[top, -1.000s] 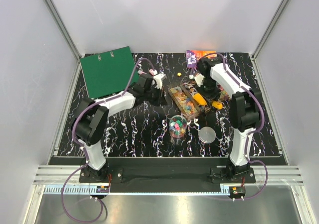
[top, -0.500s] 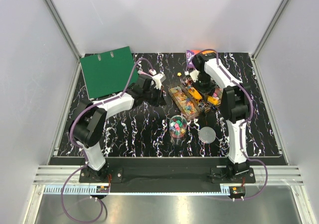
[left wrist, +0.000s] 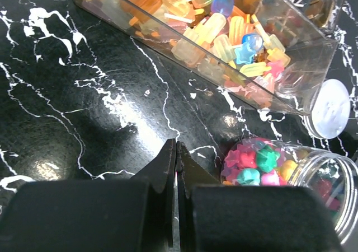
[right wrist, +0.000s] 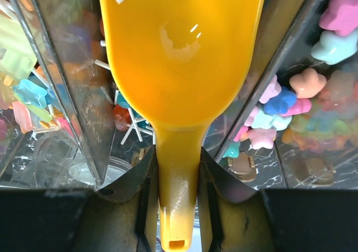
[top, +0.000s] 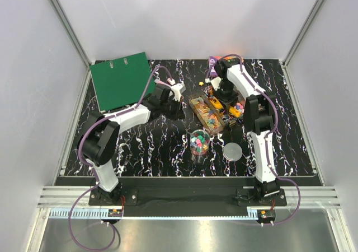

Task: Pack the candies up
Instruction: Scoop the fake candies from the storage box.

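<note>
Nearest the arm bases the desk (top: pixel 145 145) is black with white marbling. On it a white lid (top: pixel 233 151) lies just right of the open jar (top: pixel 199 143), which is partly filled with star-shaped candies (left wrist: pixel 254 165); neither has shifted in the last second. Just beyond the jar sits the clear tray (left wrist: pixel 313 61), its compartments heaped with more candies, pale lolly shapes in one and stars in another. The left hand (left wrist: pixel 175 162) hovers low over bare desk left of the tray, fully closed with nothing between its fingers, and it has hardly moved. The change is on the right. A second ago the right hand (right wrist: pixel 178 168) was off the tray's right side, and it has since swung back and inward, so it now hangs over the tray's middle compartment. It is clamped tight on the handle of the yellow scoop (right wrist: pixel 182 56), whose bowl looks empty and points down between the tray's dividers. I judge this to be lining up for another load, so the packing is under way but unfinished. Farther back, a green binder (top: pixel 120 79) lies at the far left corner and a purple book (top: pixel 215 65) at the far edge behind the right arm. Plain grey walls (top: pixel 184 22) on an aluminium frame enclose it all.
</note>
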Tool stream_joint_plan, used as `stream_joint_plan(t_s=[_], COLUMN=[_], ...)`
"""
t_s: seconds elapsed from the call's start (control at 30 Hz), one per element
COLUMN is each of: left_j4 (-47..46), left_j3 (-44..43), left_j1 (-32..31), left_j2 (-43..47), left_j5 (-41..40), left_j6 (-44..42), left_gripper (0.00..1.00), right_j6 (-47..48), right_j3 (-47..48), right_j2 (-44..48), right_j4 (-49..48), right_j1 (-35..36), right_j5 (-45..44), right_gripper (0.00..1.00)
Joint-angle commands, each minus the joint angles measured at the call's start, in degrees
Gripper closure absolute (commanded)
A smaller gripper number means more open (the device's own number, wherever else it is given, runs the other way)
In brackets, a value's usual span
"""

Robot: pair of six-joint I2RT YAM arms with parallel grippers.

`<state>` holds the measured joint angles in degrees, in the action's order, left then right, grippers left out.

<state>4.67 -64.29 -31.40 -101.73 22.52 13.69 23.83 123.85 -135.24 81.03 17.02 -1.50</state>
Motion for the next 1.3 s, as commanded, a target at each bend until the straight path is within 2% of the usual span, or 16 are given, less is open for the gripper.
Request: stream_joint_plan(t_s=[0.0, 0.3, 0.6, 0.87, 1.07, 1.23, 1.27], left_j4=[0.9, 5.6, 8.9, 11.1, 11.8, 11.7, 11.6], left_j3=[-0.7, -0.5, 0.0, 0.3, 0.4, 0.7, 0.8], left_j1=[0.0, 1.5, 2.7, 3.3, 3.4, 3.5, 3.5], left_j2=[0.9, 3.1, 4.1, 4.9, 5.3, 5.5, 5.7], left_j5=[-2.1, -3.5, -4.4, -5.2, -6.2, -6.2, -6.3], left_j6=[-3.0, -6.5, -9.4, -10.9, -12.2, -12.0, -11.8], left_gripper=[1.0, 1.0, 1.0, 1.0, 1.0, 1.0, 1.0], right_j6=[1.7, -1.2, -5.5, -7.8, -8.3, -8.7, -9.0], right_j3=[2.4, 8.2, 4.6, 7.0, 3.9, 4.2, 0.5], right_j2=[-2.8, -4.9, -5.0, -5.0, -3.4, -3.0, -0.3], right_j4=[12.3, 9.8, 7.5, 5.2, 2.5, -0.9, -3.1], right_j1=[0.6, 0.3, -1.0, -1.2, -1.2, -1.2, -1.1], right_j5=[6.2, 12.8, 15.6, 11.1, 0.2, -1.6, -1.6], right_gripper=[1.0, 1.0, 1.0, 1.0, 1.0, 1.0, 1.0])
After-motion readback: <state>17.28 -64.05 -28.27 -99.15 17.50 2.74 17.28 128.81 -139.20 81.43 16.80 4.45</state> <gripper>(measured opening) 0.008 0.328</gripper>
